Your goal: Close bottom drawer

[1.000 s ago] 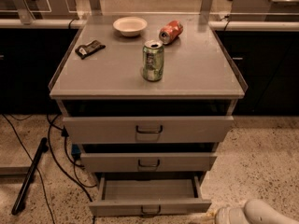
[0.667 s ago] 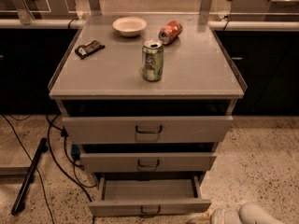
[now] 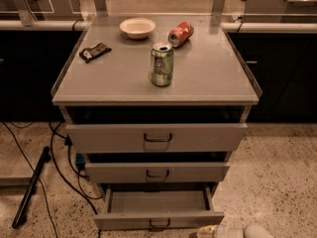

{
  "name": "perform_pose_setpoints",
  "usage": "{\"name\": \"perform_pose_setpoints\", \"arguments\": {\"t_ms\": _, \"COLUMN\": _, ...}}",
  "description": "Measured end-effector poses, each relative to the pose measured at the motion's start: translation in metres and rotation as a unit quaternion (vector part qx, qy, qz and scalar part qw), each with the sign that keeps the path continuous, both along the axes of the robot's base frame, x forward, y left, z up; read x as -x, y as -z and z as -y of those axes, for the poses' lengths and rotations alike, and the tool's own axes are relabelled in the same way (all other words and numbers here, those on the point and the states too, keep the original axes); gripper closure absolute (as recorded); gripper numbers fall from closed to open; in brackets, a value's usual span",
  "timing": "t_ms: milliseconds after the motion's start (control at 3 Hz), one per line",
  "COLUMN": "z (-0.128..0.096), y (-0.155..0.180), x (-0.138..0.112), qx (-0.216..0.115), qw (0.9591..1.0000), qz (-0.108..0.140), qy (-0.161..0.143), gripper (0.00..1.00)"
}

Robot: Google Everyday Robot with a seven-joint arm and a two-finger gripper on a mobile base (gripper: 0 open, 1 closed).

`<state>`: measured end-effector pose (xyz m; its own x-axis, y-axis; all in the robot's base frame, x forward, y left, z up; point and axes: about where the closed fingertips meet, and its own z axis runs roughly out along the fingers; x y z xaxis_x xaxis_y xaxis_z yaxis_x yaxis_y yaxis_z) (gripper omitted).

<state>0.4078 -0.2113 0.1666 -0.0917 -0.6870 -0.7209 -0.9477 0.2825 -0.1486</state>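
Since a second ago the pale arm has moved left and down, so you see less of it. The gripper (image 3: 205, 231) sits at the very bottom of the view. You cannot tell whether it is wide or narrow, and nothing shows in its hold.

The bottom drawer (image 3: 124, 220) has not shifted. It stands pulled well out, up and to the left of the gripper, with its small loop handle (image 3: 159, 225) just to the gripper's left. Whether the gripper touches the front panel cannot be told.

Step in hand, by judgement: approach, push not yet begun. For the next move, set the gripper against the panel near the handle. Then press straight in, away from the gripper's side, until the front sits flush beneath the middle drawer (image 3: 198, 172). A push off-centre may rack the slide.

The panel's long axis runs left to right. The drawer faces the camera and travels front to back into the cabinet (image 3: 208, 78).
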Motion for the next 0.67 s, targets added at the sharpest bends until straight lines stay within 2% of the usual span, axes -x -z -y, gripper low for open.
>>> {"name": "perform_pose_setpoints", "arguments": {"t_ms": 667, "z": -0.0022, "y": 0.0037, "x": -0.0023, "qx": 0.000, "qw": 0.9999, "qz": 0.009, "qy": 0.003, "gripper": 1.00}}
